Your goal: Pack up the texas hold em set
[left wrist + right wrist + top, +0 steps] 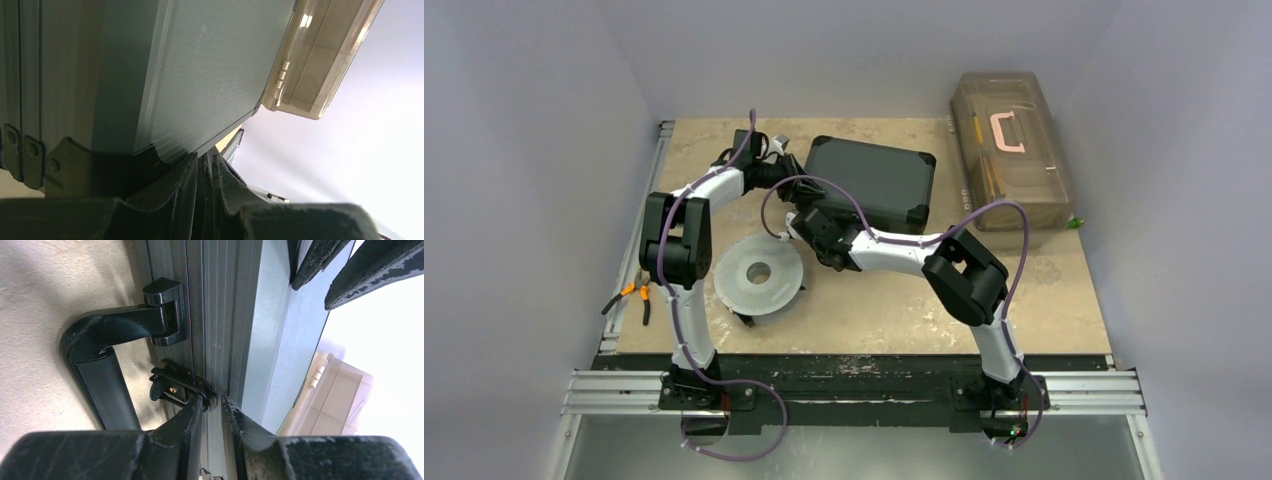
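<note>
— How does the right gripper stand?
— Its fingers are only a narrow slit apart, with nothing between them. The tips sit at the front edge of the black briefcase. One tip touches the small latch, just beside the handle, which lies out over the table.
— And the left gripper?
— Pressed together, as far as its wrist view shows, and holding nothing. The tips rest against the lower edge of the case, close to a metal-capped corner.
— Where is the case itself?
— It lies flat with the lid closed, toward the far middle of the table. Both arms meet at its left end, the left arm from the far-left side and the right arm from the near side.
— What lies around it?
— A translucent brown toolbox with a pink handle sits to the right of the case, near it but apart. A grey-white disc with a centre hole lies on the near side of the case, beside the left arm. Orange-handled pliers lie at the table's left edge.
</note>
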`<state>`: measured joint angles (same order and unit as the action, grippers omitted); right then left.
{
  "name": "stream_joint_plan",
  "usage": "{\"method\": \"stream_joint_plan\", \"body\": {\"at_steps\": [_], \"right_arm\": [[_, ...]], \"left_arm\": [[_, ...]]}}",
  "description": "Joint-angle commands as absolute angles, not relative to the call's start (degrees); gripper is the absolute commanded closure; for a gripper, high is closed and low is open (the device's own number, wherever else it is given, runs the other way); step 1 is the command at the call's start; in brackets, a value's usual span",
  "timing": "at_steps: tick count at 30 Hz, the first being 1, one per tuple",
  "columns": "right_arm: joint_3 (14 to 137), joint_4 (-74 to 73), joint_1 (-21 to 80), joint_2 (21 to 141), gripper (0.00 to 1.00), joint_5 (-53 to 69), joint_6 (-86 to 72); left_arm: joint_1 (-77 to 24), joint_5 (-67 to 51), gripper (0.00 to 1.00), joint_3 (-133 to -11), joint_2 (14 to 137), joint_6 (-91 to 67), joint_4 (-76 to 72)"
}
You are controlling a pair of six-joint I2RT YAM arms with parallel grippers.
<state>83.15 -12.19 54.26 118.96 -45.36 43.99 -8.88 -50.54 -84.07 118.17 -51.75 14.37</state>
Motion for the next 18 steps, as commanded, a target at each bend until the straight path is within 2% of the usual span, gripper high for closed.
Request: {"method": "stream_joint_plan", "body": {"at_steps": [1, 11, 18], "right_arm": [[87.0, -1.3, 50.0, 116.1, 0.8, -52.2, 47.8], [89.5, -6.7, 49.0, 114.1, 0.77, -50.5, 46.3], [86.8, -0.4, 48.8, 112.7, 0.76, -53.4, 48.7]], "left_arm": [[-8.4, -43.9, 0.82, -81.8, 120.4, -49.7, 18.9], [-8.3, -43.5, 0.82, -81.7, 120.5, -49.6, 19.1], [-8.3, -43.2, 0.82, -81.5, 120.4, -49.7, 19.0]]}}
